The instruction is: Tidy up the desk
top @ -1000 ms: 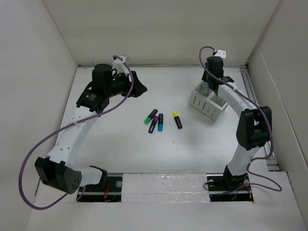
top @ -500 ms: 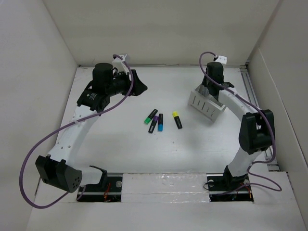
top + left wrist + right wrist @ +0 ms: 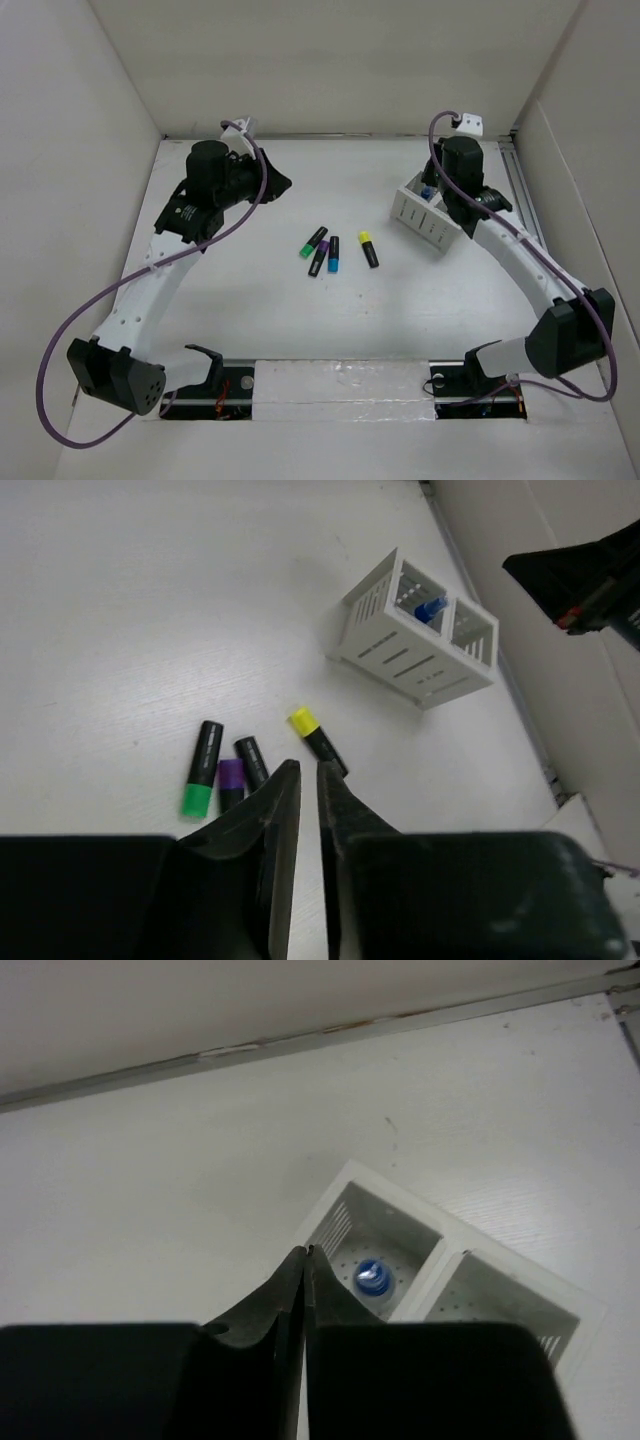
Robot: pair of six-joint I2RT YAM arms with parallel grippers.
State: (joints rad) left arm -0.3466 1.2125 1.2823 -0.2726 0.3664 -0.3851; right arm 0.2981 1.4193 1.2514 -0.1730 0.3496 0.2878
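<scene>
**Status.** The desk is partly organized. One blue-capped bottle stands in a compartment of the white two-compartment box. In the right wrist view the neighbouring compartment shows nothing inside.

**Remaining.** Four highlighters lie loose on the desk, close together near its centre:
- green highlighter
- purple highlighter
- blue highlighter
- yellow highlighter

Judging by the bottle already stowed, these four are the items left to go into the box. That makes roughly one item done out of five.

**Left gripper**. The jaws stand narrowly apart and nothing is between them. The cluster of highlighters lies just beyond the fingertips. Green and purple are to the left of the jaw line and yellow is just to the right. The box sits farther ahead and to the right, well apart from the jaws.

**Right gripper**. The jaws are pressed together and hold nothing. The bottle's compartment lies directly past the fingertips, slightly to their right. The second compartment is farther right.

**Next step (judgement).** The left gripper is nearest the loose highlighters. Its jaws would need to spread before any pick.
</scene>
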